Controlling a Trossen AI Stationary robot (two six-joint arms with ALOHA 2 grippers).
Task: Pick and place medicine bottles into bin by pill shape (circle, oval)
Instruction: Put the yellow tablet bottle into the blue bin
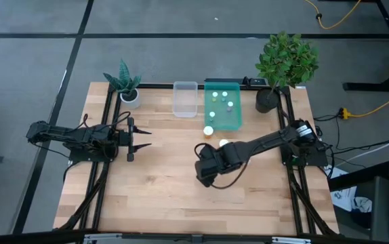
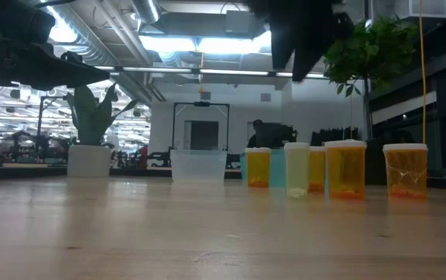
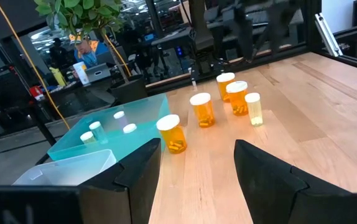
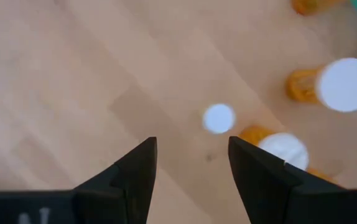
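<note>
Several white-capped medicine bottles stand upright on the wooden table: orange ones (image 2: pixel 346 169), (image 2: pixel 405 169), (image 2: pixel 258 167) and one small pale one (image 2: pixel 297 169). My right gripper (image 4: pixel 193 149) hangs open above them, fingers pointing down, with the pale bottle's cap (image 4: pixel 218 118) just beyond its fingertips; it touches nothing. In the high view this gripper (image 1: pixel 205 165) hides some bottles, and two caps (image 1: pixel 209 131), (image 1: pixel 223 143) show beside it. The teal bin (image 1: pixel 237 120) holds several small bottles (image 1: pixel 230 105). The clear bin (image 1: pixel 185 99) stands to its left. My left gripper (image 1: pixel 142 137) waits open at the table's left.
A small potted plant (image 1: pixel 127 85) stands at the far left corner and a bushy one (image 1: pixel 284 64) at the far right. Dark frame rails (image 1: pixel 106 115) run along the table's sides. Bare wood lies toward the near edge (image 1: pixel 181 203).
</note>
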